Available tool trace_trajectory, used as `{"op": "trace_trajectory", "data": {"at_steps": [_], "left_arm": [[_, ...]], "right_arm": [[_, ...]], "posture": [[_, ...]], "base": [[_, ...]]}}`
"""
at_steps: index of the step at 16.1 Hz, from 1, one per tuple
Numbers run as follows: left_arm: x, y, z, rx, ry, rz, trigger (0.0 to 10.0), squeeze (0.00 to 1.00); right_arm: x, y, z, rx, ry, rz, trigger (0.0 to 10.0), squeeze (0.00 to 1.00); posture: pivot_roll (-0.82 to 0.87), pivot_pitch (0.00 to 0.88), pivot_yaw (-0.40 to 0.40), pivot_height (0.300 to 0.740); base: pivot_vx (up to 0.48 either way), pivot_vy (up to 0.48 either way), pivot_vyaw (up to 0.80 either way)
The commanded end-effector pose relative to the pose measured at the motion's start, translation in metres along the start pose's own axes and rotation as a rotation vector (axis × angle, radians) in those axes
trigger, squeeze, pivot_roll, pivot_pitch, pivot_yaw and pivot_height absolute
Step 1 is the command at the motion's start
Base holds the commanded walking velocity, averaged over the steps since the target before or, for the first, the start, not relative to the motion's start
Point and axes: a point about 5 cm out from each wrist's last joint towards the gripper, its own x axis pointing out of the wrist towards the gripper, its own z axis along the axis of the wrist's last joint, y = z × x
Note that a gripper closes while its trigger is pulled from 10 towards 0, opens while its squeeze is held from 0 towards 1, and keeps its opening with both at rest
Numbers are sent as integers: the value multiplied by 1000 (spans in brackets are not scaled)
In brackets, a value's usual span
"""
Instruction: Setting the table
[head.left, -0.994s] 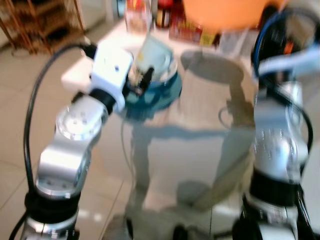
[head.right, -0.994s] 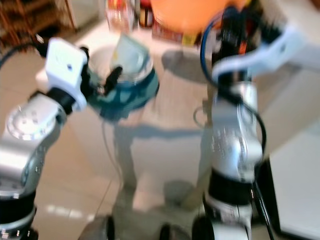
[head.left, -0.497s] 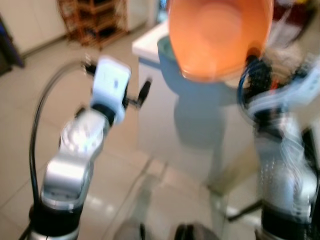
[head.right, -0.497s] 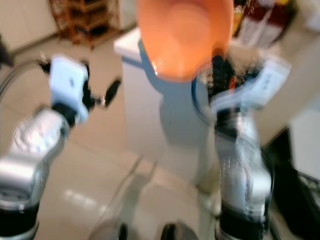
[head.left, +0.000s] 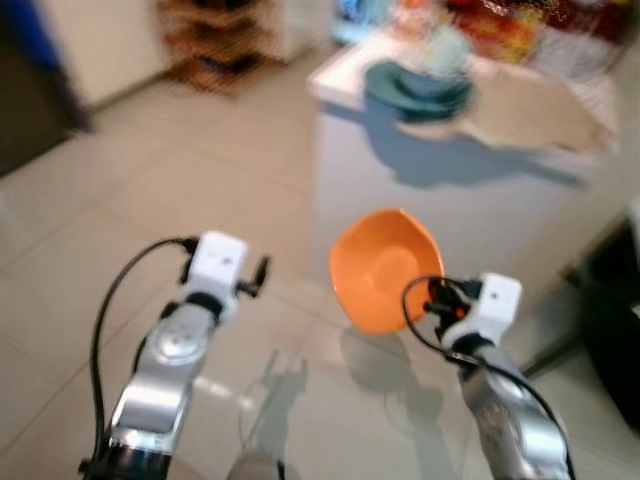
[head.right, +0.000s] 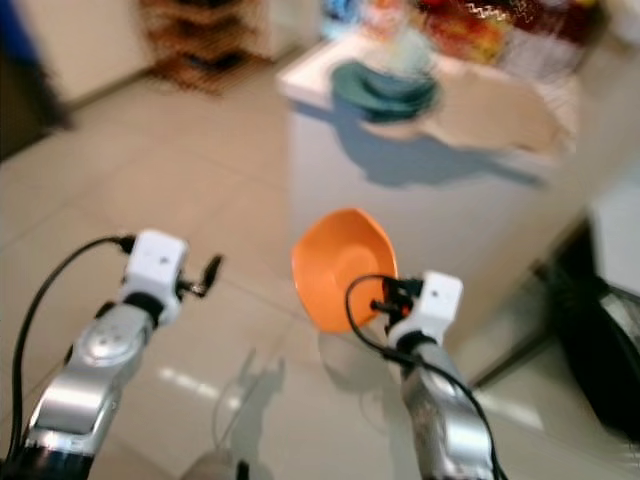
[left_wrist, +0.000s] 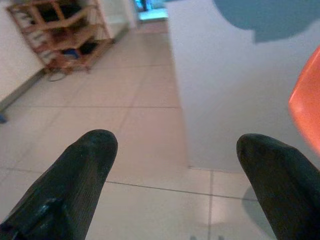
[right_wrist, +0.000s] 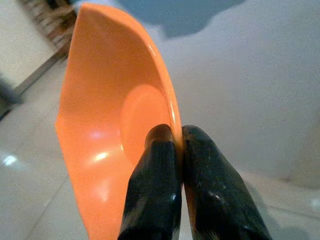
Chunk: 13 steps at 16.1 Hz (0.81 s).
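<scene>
My right gripper (right_wrist: 176, 145) is shut on the rim of an orange bowl (head.left: 380, 268), which it holds on edge over the tiled floor, its hollow facing me. The bowl (right_wrist: 112, 145) looms large in the right wrist view, one finger inside the rim and one outside. My left gripper (left_wrist: 175, 150) hangs open over the floor to the bowl's left, nothing between its black fingers (left_wrist: 85, 160). Ahead stands a white table (head.left: 450, 190) with a stack of teal plates (head.left: 418, 88) and a pale cup on top.
Colourful packets and bottles (head.left: 490, 25) crowd the table's far side. A wooden rack (head.left: 225, 40) stands at the back left by the wall. Something dark (head.left: 610, 330) sits low on the right. Open tiled floor (head.left: 150, 190) stretches to the left of the table.
The view has pulled back from the table and tilted, blurred by motion. The orange bowl has come down from the top of the picture to mid-height, still in the right gripper.
</scene>
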Motion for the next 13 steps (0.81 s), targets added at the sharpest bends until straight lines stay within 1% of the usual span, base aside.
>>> {"op": "trace_trajectory", "data": {"at_steps": [1, 2, 4, 5, 7, 10, 11, 12, 13], "left_arm": [[4, -9, 3, -7, -29, -18, 10000, 0], [6, -9, 1, -5, -32, -15, 10000, 0], [8, -9, 0, -4, -33, -18, 10000, 0], [9, -9, 1, 5, -41, -13, 10000, 0], [11, -10, 5, 8, -59, -9, 10000, 0], [12, -10, 8, 13, -80, -8, 10000, 0], [13, -12, 11, 37, -93, -26, 10000, 0], [13, -13, 14, 48, -106, -32, 10000, 0], [14, -14, 18, 46, -119, -31, 10000, 0]], "right_arm": [[1, -11, 9, -32, -61, -46, 10000, 0], [5, -10, 8, -40, -62, -51, 10000, 0], [7, -9, 9, -57, -73, -42, 10000, 0], [9, -8, 9, -75, -72, -43, 10000, 0], [12, -7, 10, -81, -72, -47, 10000, 0], [14, -1, 17, -108, -112, -28, 10000, 0], [14, -2, 17, -102, -113, -34, 10000, 0], [14, -2, 17, -79, -117, -46, 10000, 0], [14, -2, 19, -76, -128, -48, 10000, 0]], "posture": [[82, 50, -59, 740], [81, 46, -54, 740], [79, 45, -53, 740], [79, 44, -52, 740], [76, 41, -49, 740], [69, 38, -44, 740], [68, 37, -43, 740], [66, 34, -41, 740], [66, 34, -41, 740]], "base": [[0, -480, 0], [0, -480, 0], [0, -480, 0], [0, -480, 0], [0, -480, 0], [0, -480, 0], [0, -480, 0], [0, -480, 0], [0, -480, 0]]}}
